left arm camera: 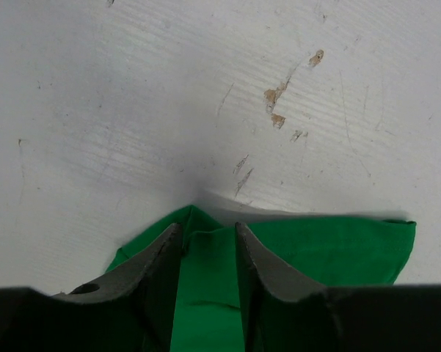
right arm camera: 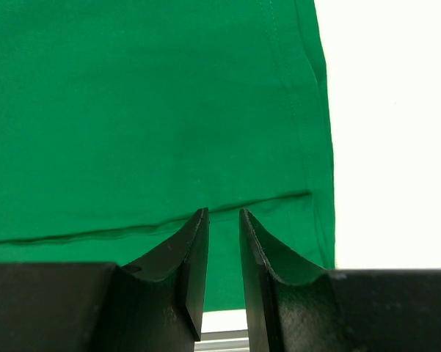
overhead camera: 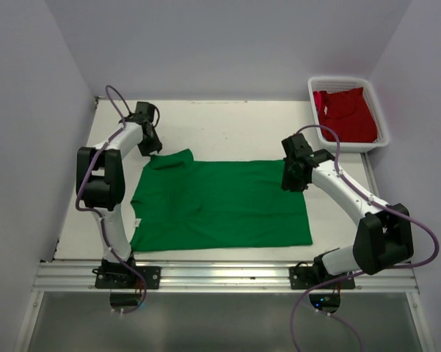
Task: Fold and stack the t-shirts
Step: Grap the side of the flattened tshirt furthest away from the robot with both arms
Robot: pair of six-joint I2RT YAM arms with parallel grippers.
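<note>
Tabletop (overhead camera: 227, 125) first: white, scuffed, walled at 9, 12 and 3 o'clock. Carried everything else.

Green t-shirt (overhead camera: 220, 205) next. Lay flat across the middle, long way from 9 to 3 o'clock, with the corner at about 10 o'clock turned over on itself. Showed a straight crease in the right wrist view, so judged partly folded, with stacking not yet reached.

White mesh basket (overhead camera: 337, 79) at 2 o'clock, well apart from the green cloth. Held the red t-shirt (overhead camera: 346, 111), bunched inside. Probably parked there to leave the working area to one shirt at a time.

Left gripper (left arm camera: 208, 229) at 10 o'clock, low over the turned corner. Still part open over the green cloth, peaked up just past the fingertips and casting a shadow on the tabletop. Probably about to take that corner as a handle for drawing the far edge over toward 6 o'clock.

Right gripper (right arm camera: 222, 214) toward 3 o'clock, hung clear above the hemmed edge of the green t-shirt. Showed only a narrow gap between the jaws, with nothing in it but flat cloth lower down. Probably poised on that side so that both ends could lift together. Judged risky otherwise: soft cloth pulled from one end alone would likely drag and skew.
</note>
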